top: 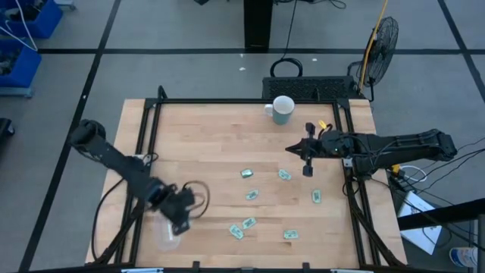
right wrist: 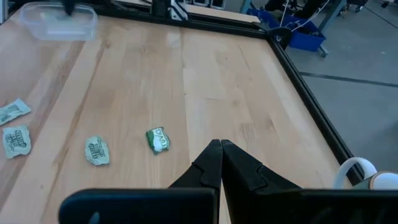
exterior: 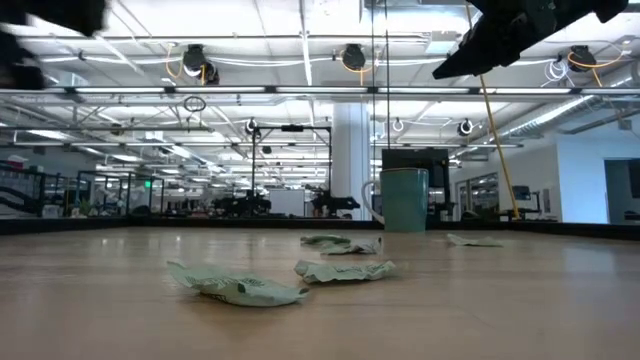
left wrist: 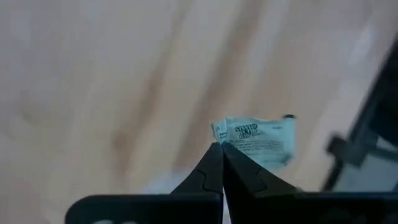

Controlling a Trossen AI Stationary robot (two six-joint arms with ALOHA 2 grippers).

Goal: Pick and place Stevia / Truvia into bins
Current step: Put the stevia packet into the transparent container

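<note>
Several pale green Stevia packets (top: 251, 195) lie flat and scattered on the wooden table's middle and near-right part; the low view shows some crumpled (exterior: 240, 287). The clear plastic bin (top: 168, 236) stands near the table's near-left corner; the right wrist view shows it far off (right wrist: 59, 22). My left gripper (top: 179, 221) hovers just beside and above the bin, shut on one packet (left wrist: 258, 140). My right gripper (top: 289, 148) is shut on nothing, raised over the table's right-far part, near the mug. My left gripper pinches one Stevia packet between its two fingertips (left wrist: 217, 163) at the packet's edge, near a corner (left wrist: 222, 135). The rest of the packet sticks out beyond the fingertips. It is lifted clear of the table.
A teal mug (top: 282, 109) stands at the table's far edge, right of centre. A black frame rail (top: 151, 121) borders the table. Bare wood lies between the bin and the scattered packets. Loose packets (right wrist: 157, 140) lie below and ahead of my right gripper.
</note>
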